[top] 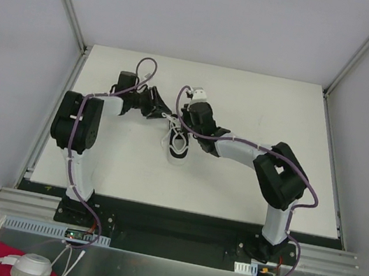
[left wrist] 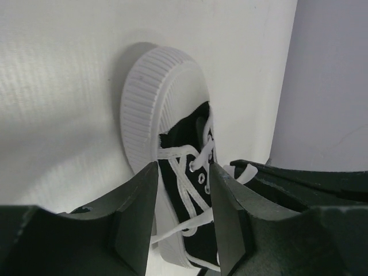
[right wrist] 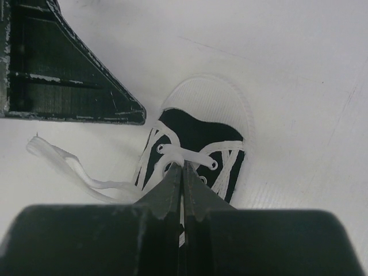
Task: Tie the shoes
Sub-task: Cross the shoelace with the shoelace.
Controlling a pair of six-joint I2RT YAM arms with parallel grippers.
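Note:
The shoe (top: 178,144) is a small black sneaker with a white sole, lying mid-table with its toe away from the arms' bases. My left gripper (top: 159,110) reaches in from the left. In the left wrist view its jaws (left wrist: 183,168) stand open over the laced upper (left wrist: 192,172), and a white lace (left wrist: 190,225) runs loose across the gap between them. My right gripper (right wrist: 183,167) is shut at the top eyelets of the shoe (right wrist: 198,132). A thin strip of white lace shows in the slit between its fingers. A loose lace loop (right wrist: 63,164) trails left on the table.
The white table board (top: 233,188) is walled on three sides by grey panels. One left finger (right wrist: 57,75) sits close beside the right gripper. Below the table's near edge lie a red cloth (top: 2,256) and a white object (top: 31,268).

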